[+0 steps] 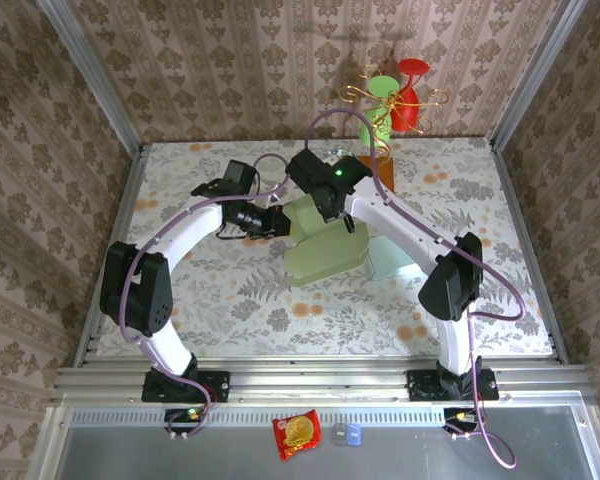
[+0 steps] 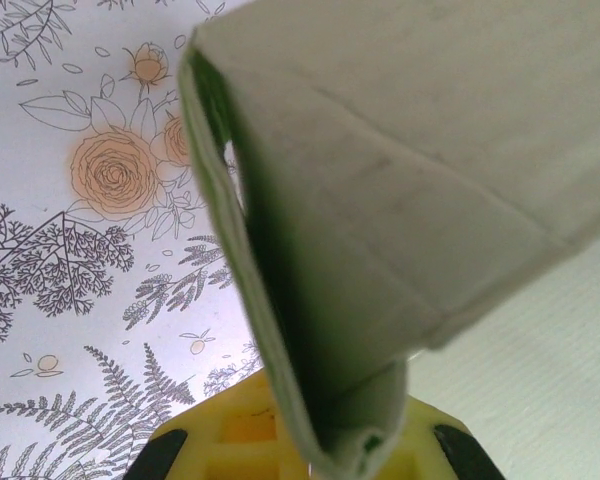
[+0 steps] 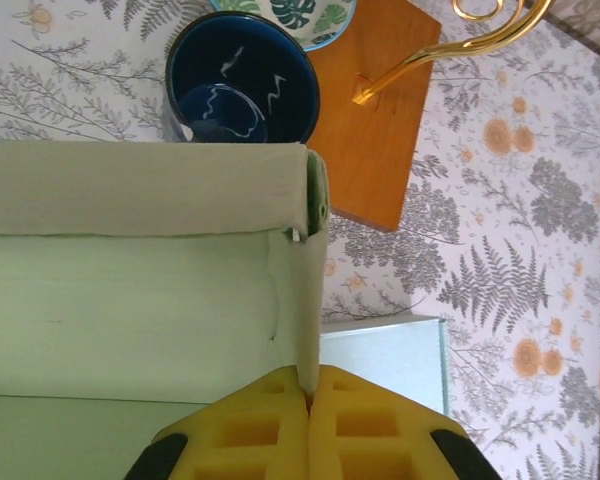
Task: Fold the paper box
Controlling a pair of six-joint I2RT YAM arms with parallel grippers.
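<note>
The pale green paper box hangs partly folded above the middle of the floral table, held from both sides. My left gripper is shut on its left edge; in the left wrist view a doubled wall of the box runs down between the yellow pads. My right gripper is shut on the box's upright side wall, pinched between the yellow pads. The box's flat floor and a folded far wall lie to the left of that wall.
A pale blue sheet lies under the box's right side. A dark blue cup and a wooden stand base with gold hooks sit just beyond the box. Red and green cups hang at the back wall.
</note>
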